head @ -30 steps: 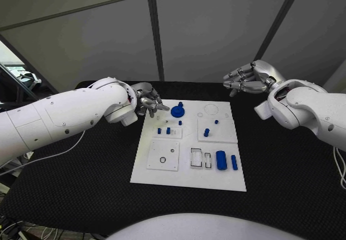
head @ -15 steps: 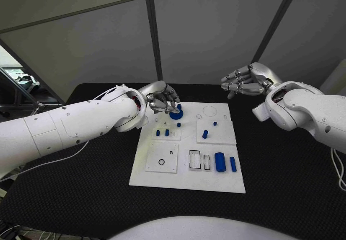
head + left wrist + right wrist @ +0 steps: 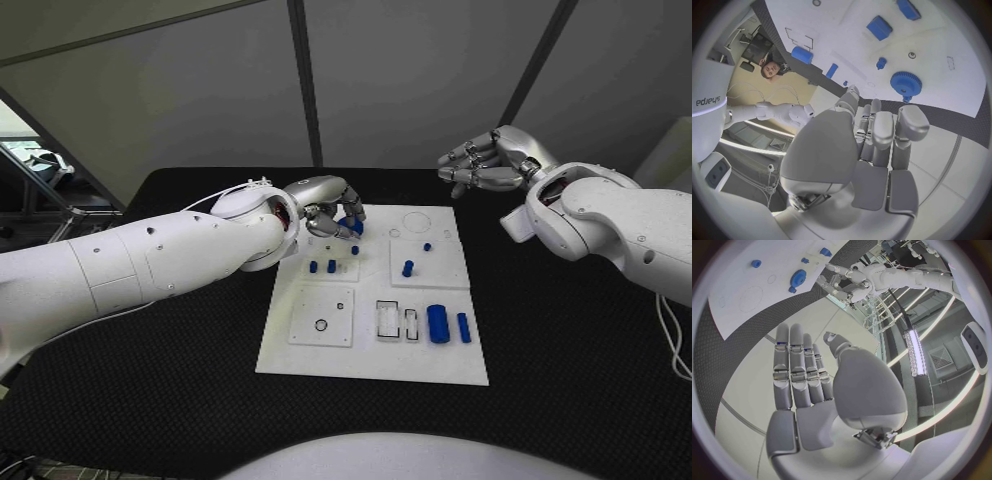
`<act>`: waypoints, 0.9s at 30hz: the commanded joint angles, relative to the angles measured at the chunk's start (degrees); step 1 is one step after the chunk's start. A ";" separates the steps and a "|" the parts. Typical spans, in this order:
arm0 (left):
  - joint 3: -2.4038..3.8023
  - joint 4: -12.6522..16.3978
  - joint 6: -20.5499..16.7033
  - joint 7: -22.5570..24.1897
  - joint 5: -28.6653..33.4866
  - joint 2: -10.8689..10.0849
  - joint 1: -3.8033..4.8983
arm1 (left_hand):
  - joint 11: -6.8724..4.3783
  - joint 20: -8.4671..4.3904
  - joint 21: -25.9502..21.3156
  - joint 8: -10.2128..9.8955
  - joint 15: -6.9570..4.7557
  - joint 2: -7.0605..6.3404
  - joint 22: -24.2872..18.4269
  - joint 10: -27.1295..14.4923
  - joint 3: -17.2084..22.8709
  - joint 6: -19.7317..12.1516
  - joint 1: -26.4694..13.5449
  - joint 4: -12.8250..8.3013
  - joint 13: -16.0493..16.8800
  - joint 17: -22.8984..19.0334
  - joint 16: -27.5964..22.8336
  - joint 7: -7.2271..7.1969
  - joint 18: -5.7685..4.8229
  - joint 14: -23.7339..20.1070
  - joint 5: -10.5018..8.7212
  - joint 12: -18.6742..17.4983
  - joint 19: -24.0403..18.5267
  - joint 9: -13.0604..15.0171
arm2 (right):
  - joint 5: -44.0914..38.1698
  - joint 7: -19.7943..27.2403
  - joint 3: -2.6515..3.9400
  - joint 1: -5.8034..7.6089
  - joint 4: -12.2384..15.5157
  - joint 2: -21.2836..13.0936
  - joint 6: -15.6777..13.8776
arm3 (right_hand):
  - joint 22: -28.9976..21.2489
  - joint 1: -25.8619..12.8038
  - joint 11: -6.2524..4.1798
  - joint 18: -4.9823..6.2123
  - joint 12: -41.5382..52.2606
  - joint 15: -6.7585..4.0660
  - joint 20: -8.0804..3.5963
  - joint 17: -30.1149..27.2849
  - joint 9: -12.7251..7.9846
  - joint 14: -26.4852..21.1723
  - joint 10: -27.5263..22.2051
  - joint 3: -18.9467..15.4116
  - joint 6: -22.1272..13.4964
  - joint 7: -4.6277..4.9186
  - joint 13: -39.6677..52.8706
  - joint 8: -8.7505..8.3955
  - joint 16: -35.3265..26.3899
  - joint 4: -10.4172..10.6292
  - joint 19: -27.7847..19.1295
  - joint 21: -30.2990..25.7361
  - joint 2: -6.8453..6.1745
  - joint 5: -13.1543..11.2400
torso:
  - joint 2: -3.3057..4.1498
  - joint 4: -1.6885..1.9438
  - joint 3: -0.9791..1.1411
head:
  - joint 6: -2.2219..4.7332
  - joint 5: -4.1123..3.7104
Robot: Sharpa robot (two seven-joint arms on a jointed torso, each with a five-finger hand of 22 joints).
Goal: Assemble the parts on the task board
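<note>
Left hand (image 3: 329, 210), head view: poised over the far-left corner of the task board (image 3: 372, 362), fingers curled down around the blue gear (image 3: 353, 226); whether they actually grip it I cannot tell from this angle. Right hand (image 3: 488, 160) hangs beyond the board's far right corner, over the black table (image 3: 159, 400), fingers bent, nothing in them. Other blue parts lie on the board: small pegs (image 3: 329, 266) mid-left, a larger cylinder (image 3: 438, 324) near the right edge. Left wrist view: fingers (image 3: 879, 131) bent, the gear (image 3: 906, 83) beyond their tips with a visible gap, so the hand appears empty, not yet on it. Right wrist view: right-hand fingers (image 3: 792, 371) straight and together, holding nothing; gear (image 3: 797, 277) and board far off. Judgement: the step in hand is reaching for the gear; next comes closing on its rim without tipping it. Surface: matte black mat; grey partition panels (image 3: 418, 60) behind.
</note>
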 commanded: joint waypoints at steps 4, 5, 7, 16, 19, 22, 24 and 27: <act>-0.69 -1.48 1.83 -0.31 -7.80 1.23 0.03 | -0.13 -0.19 4.76 -0.82 -0.42 -0.48 4.50 0.93 0.07 0.98 -0.80 -0.54 -0.99 1.85 4.61 -0.17 -2.13 1.15 0.21 -0.48 2.53 -0.78 | -0.03 0.48 0.01 0.11 0.18 -0.04 0.05 | -0.05 -0.42 0.24 0.16 -0.10 0.10 0.03 -0.10 -0.09 0.16 0.28 0.06 0.21 0.12 -0.05 -0.20 -0.12 0.13 0.56 -0.28 0.02 0.30 | -0.06 -0.02 0.04 | 0.04 -0.42; -0.77 -1.76 1.91 -0.44 -8.02 1.45 0.01 | -0.12 -0.20 5.19 -0.88 -0.42 -0.51 4.90 0.90 0.08 1.04 -0.83 -0.55 -1.11 2.02 5.04 -0.16 -2.22 1.28 0.21 -0.57 2.76 -0.86 | -0.03 0.48 0.01 0.11 0.18 -0.04 0.05 | -0.05 -0.42 0.24 0.16 -0.10 0.10 0.03 -0.10 -0.09 0.16 0.28 0.06 0.21 0.12 -0.05 -0.20 -0.12 0.13 0.56 -0.28 0.02 0.30 | -0.07 -0.01 0.02 | 0.05 -0.43; -0.86 -2.26 2.21 -0.66 -8.27 1.84 -0.01 | -0.09 -0.22 6.23 -0.99 -0.42 -0.45 5.88 0.93 0.18 1.22 -0.84 -0.60 -1.36 2.58 6.21 -0.13 -2.44 1.70 0.23 -0.73 3.32 -1.03 | -0.03 0.49 0.00 0.10 0.19 -0.02 0.06 | -0.05 -0.42 0.24 0.16 -0.10 0.10 0.03 -0.10 -0.09 0.16 0.28 0.06 0.21 0.12 -0.05 -0.20 -0.12 0.13 0.56 -0.28 0.02 0.30 | -0.06 -0.01 0.06 | 0.04 -0.43; -1.33 -4.68 4.32 -1.37 -8.92 3.79 -0.25 | -0.34 -0.41 9.57 -1.35 -0.67 -0.35 9.05 1.68 0.57 2.13 -0.98 -0.67 -2.34 4.18 9.69 -0.44 -3.15 3.08 0.26 -1.39 5.18 -1.59 | -0.04 0.50 0.00 0.10 0.23 0.07 0.09 | -0.09 -0.30 0.22 0.17 -0.09 0.08 0.02 -0.13 -0.09 0.17 0.29 0.12 0.22 0.12 -0.08 -0.21 -0.11 0.08 0.60 -0.32 0.04 0.33 | -0.05 -0.03 0.04 | -0.02 -0.51; -1.42 -5.17 4.64 -1.57 -9.04 4.27 -0.43 | -0.38 -0.51 10.21 -1.59 -0.76 -0.32 9.65 1.69 0.81 2.23 -0.91 -0.76 -2.74 4.96 10.95 -0.50 -3.28 3.62 0.28 -1.82 5.59 -1.81 | -0.04 0.51 0.00 0.10 0.26 0.06 0.09 | -0.09 -0.30 0.22 0.17 -0.09 0.08 0.02 -0.13 -0.09 0.17 0.29 0.12 0.22 0.12 -0.08 -0.21 -0.11 0.08 0.60 -0.32 0.04 0.33 | -0.07 -0.01 0.04 | -0.06 -0.50; -1.48 -5.60 5.18 -1.89 -9.26 4.67 -0.60 | -0.41 -0.59 10.80 -1.74 -0.84 -0.14 10.21 2.00 1.26 2.53 -0.74 -0.86 -3.12 5.66 12.11 -0.55 -3.42 4.13 0.32 -2.17 6.01 -2.00 | -0.04 0.53 0.00 0.10 0.28 0.10 0.08 | -0.09 -0.30 0.22 0.17 -0.09 0.08 0.02 -0.13 -0.09 0.17 0.29 0.12 0.22 0.12 -0.08 -0.21 -0.11 0.08 0.60 -0.32 0.04 0.33 | -0.07 -0.02 0.07 | -0.06 -0.50; -1.50 -5.88 5.64 -2.07 -9.47 4.88 -0.68 | -0.47 -0.66 11.04 -1.84 -0.91 0.08 10.43 2.24 1.86 2.77 -0.38 -1.00 -3.40 5.98 12.68 -0.60 -3.46 4.38 0.36 -2.47 6.21 -2.11 | -0.04 0.54 0.00 0.10 0.29 0.11 0.08 | -0.09 -0.30 0.22 0.17 -0.09 0.08 0.02 -0.13 -0.09 0.17 0.29 0.12 0.22 0.12 -0.08 -0.21 -0.11 0.08 0.60 -0.32 0.04 0.33 | -0.06 -0.02 0.06 | -0.12 -0.50; -1.52 -6.24 6.45 -2.24 -9.75 5.17 -0.80 | -0.54 -0.73 11.32 -1.89 -0.95 0.16 10.71 2.76 2.52 3.23 -0.27 -1.02 -3.75 6.09 13.10 -0.69 -3.53 4.54 0.37 -2.82 6.43 -2.21 | -0.05 0.55 0.00 0.10 0.29 0.11 0.06 | -0.09 -0.30 0.22 0.17 -0.09 0.08 0.02 -0.13 -0.09 0.17 0.29 0.12 0.22 0.12 -0.08 -0.21 -0.11 0.08 0.60 -0.32 0.04 0.33 | -0.08 0.00 0.08 | -0.22 -0.57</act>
